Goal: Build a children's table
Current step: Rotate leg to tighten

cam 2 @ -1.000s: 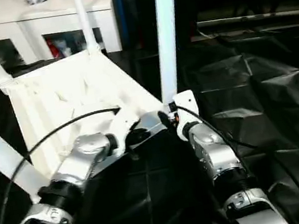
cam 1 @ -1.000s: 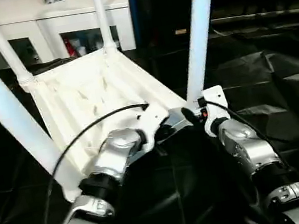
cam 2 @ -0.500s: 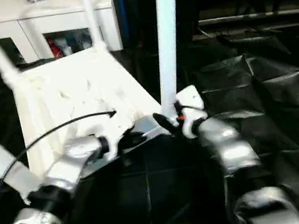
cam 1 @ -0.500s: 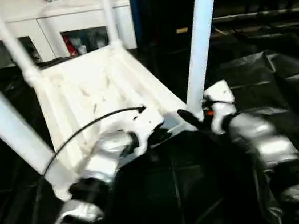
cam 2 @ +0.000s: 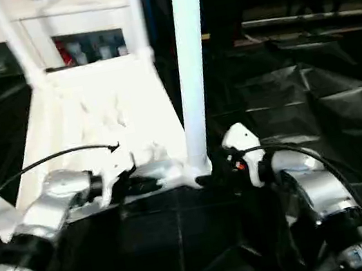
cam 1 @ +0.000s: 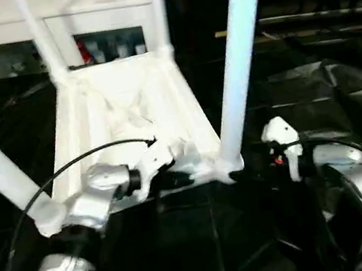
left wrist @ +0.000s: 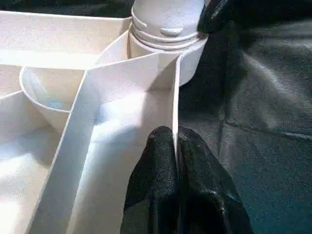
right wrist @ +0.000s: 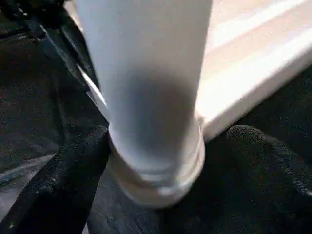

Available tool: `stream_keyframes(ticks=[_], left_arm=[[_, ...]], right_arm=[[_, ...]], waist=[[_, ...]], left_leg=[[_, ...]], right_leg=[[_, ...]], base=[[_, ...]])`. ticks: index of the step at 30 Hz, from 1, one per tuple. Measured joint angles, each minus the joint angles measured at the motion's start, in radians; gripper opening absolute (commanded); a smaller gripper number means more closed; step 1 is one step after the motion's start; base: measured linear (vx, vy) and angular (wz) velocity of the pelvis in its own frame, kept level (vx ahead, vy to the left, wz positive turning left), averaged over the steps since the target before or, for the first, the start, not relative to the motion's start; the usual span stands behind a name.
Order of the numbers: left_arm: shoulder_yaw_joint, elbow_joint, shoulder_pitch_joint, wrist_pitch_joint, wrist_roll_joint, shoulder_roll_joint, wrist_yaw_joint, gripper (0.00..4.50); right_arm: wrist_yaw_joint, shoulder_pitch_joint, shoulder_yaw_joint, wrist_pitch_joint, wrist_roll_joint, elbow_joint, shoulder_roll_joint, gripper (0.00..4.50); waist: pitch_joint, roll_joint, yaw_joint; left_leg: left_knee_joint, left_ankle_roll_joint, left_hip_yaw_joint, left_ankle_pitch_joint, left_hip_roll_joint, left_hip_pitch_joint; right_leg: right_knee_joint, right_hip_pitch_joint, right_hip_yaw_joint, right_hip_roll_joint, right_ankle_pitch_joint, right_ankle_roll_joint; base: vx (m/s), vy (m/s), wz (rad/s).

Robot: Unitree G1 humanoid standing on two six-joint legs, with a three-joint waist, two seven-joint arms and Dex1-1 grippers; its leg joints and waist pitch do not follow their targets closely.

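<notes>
Left pincer (left wrist: 175, 146): I see it clamped on the children's table (cam 1: 119, 104) rim wall.
Right pincer (right wrist: 165, 161): apart, straddling the near leg (cam 1: 236, 48).
Risk: I judge closing off-centre could tilt that leg.

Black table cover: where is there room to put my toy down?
The bare black cover right of the near leg, beyond the right gripper, is free. Crowded: the near edge of the upside-down children's table, pinched by the left gripper.
</notes>
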Motion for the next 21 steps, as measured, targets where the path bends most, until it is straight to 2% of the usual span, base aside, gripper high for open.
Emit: stream_keyframes(ticks=[3, 9, 17, 21], left_arm=[[-0.002, -0.004, 0.0, 0.005, 0.0, -0.001, -0.002, 0.0], [-0.002, -0.029, 0.014, 0.018, 0.0, 0.003, -0.004, 0.0], [-0.003, -0.033, 0.015, 0.027, 0.0, 0.004, -0.005, 0.0], [-0.003, -0.036, 0.017, 0.028, 0.0, 0.004, -0.005, 0.0]], right_arm=[[0.002, -0.003, 0.0, 0.0, 0.0, 0.0, 0.003, 4.05], [0.026, -0.003, -0.001, 0.008, 0.02, 0.005, 0.018, 3.35], [0.043, -0.003, -0.001, 0.021, 0.028, 0.005, 0.018, 2.71], [0.045, -0.003, -0.001, 0.021, 0.028, 0.005, 0.018, 2.61]], waist=[[0.0, 0.0, 0.002], [0.0, -0.001, 0.001], [0.001, -0.001, 0.001], [0.0, -0.001, 0.001]], left_leg=[[0.001, 0.001, 0.0, 0.0, 0.0, -0.001], [0.002, 0.001, 0.0, 0.0, 0.0, -0.001], [0.004, 0.001, 0.0, 0.0, 0.0, -0.001], [0.004, 0.001, 0.0, 0.0, 0.001, -0.001]], right_leg=[[0.0, -0.001, 0.0, 0.0, 0.0, 0.0], [0.001, -0.001, 0.0, 0.0, 0.0, 0.0], [0.003, -0.001, 0.0, 0.0, 0.0, 0.0], [0.003, -0.001, 0.0, 0.0, 0.0, 0.0]], base=[[0.0, 0.0, 0.0], [0.0, 0.0, 0.0], [0.0, 0.0, 0.0], [0.0, 0.0, 0.0]])
